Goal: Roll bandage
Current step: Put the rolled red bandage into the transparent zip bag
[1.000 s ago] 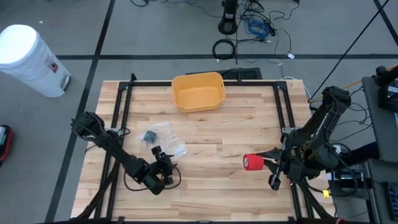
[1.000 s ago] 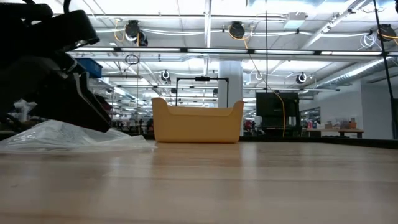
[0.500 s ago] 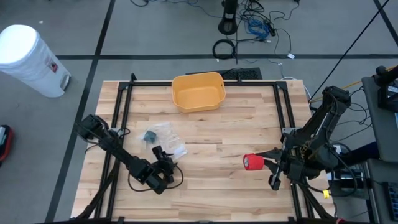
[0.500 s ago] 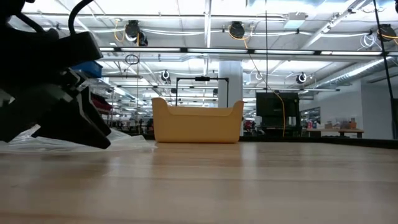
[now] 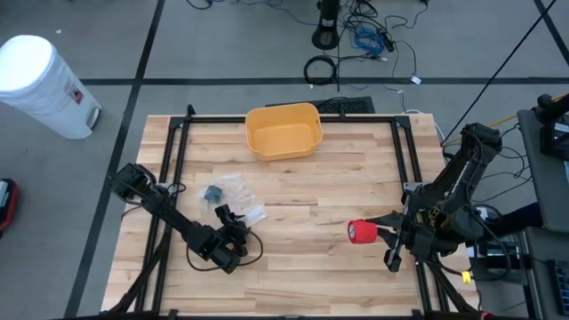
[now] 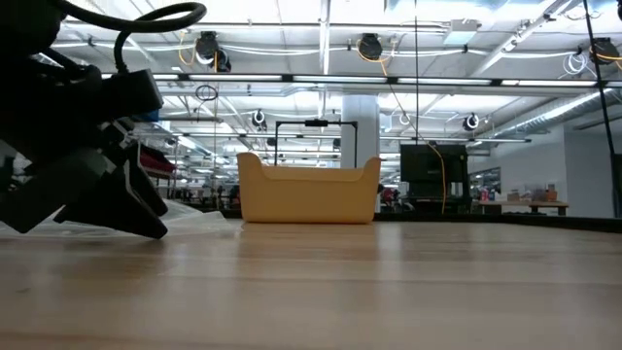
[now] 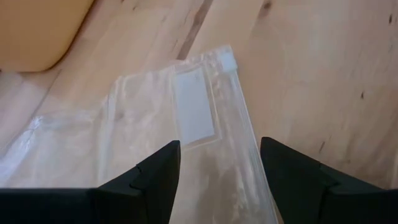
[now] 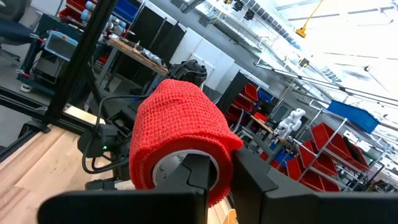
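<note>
- Wooden table [image 5: 293, 182] inside a black frame; grey floor and a white bin [image 5: 40, 84] at ten o'clock.
- Yellow basket [image 5: 283, 131] at twelve o'clock.
- Left gripper [image 5: 233, 222], fingers spread and empty, over a clear plastic bag [image 7: 186, 143].
- Right gripper [image 5: 384, 232] at four o'clock pinches the red bandage roll [image 5: 361, 232].

Grey tiled floor [image 5: 222, 40] with a white bin [image 5: 40, 82] and tangled cables [image 5: 356, 40].
</note>
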Robot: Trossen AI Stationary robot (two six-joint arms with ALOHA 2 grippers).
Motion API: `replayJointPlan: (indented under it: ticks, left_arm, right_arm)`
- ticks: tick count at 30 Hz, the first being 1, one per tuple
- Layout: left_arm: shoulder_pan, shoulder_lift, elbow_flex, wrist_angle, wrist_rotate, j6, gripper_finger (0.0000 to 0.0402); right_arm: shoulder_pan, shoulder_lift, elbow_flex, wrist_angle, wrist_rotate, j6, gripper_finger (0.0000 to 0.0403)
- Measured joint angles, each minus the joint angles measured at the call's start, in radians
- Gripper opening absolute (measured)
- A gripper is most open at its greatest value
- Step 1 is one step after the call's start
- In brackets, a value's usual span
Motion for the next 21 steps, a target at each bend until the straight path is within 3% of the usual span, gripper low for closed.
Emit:
replayJointPlan:
  ticks: [7, 21]
  left_arm:
    - [0.0, 0.0, 0.0, -0.044, -0.019, 0.004, 0.0223]
    - [0.003, 0.0, 0.08, -0.325, -0.042, -0.099, 0.0158]
  right_arm:
    - [0.0, 0.0, 0.0, 0.0, 0.0, 0.0, 0.0034]
    - [0.0, 0.0, 0.0, 0.0, 0.0, 0.0, 0.0034]
